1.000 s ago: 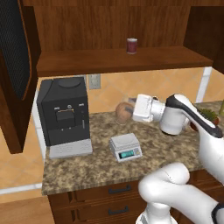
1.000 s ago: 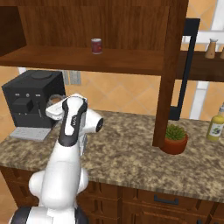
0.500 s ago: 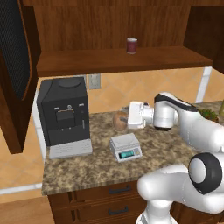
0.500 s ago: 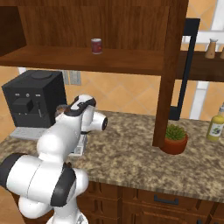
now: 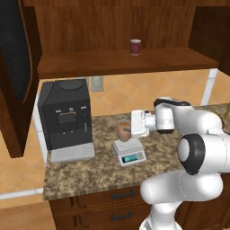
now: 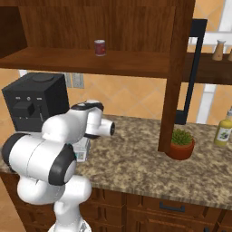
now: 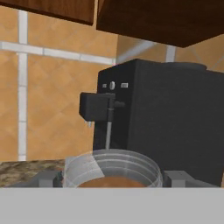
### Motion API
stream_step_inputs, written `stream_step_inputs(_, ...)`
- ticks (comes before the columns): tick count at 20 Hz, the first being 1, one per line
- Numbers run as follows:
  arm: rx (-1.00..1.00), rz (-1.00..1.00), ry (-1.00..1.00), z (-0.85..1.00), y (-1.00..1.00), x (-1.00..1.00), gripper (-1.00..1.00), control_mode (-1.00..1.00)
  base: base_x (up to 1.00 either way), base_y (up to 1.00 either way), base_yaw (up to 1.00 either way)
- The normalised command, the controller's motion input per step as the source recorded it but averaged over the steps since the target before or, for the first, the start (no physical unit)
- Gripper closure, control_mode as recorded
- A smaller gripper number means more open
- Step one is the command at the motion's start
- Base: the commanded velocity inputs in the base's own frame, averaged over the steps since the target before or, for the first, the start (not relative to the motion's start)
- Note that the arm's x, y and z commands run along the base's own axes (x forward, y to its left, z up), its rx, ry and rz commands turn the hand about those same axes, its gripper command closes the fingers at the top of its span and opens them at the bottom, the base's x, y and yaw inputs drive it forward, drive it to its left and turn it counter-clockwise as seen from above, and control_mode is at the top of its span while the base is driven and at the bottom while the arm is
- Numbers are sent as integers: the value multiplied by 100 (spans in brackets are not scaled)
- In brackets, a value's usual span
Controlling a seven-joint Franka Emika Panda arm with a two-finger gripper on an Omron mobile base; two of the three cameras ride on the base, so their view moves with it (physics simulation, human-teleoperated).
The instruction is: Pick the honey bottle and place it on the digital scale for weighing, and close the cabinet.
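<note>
The honey bottle (image 5: 121, 131), a rounded tan-brown jar, hangs just over the top plate of the digital scale (image 5: 130, 153); I cannot tell whether they touch. My gripper (image 5: 126, 130) reaches in from the right and is shut on the bottle. In the hand view the bottle's pale lid (image 7: 111, 168) sits low between my fingertips (image 7: 45, 177), with my gripper (image 7: 111, 180) closed around it. A corner of the scale (image 6: 82, 150) peeks out behind my arm. The cabinet stands open: its left door (image 5: 16, 67) swings out, and its right door (image 6: 175, 77) shows a black bar handle (image 6: 193, 68).
A big black coffee machine (image 5: 66, 119) stands left of the scale on the granite counter (image 5: 90, 173). A dark red can (image 5: 135, 46) sits on the cabinet shelf. Right of my arm are a potted plant (image 6: 181, 142) and a yellow bottle (image 6: 223, 128).
My arm has come forward and down with the honey bottle, carrying it from above and behind the scale to just over its plate. The cabinet doors have not moved.
</note>
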Motion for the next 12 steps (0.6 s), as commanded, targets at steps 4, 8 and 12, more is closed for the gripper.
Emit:
stream_step_inputs(4,-3,4,1,-35,0,0,100,-100,0,0,0)
stream_step_inputs(8,0,3,0,-34,-4,0,100,-100,0,0,0)
stream_step_inputs(12,0,1,0,-4,-4,-49,100,-100,0,0,0)
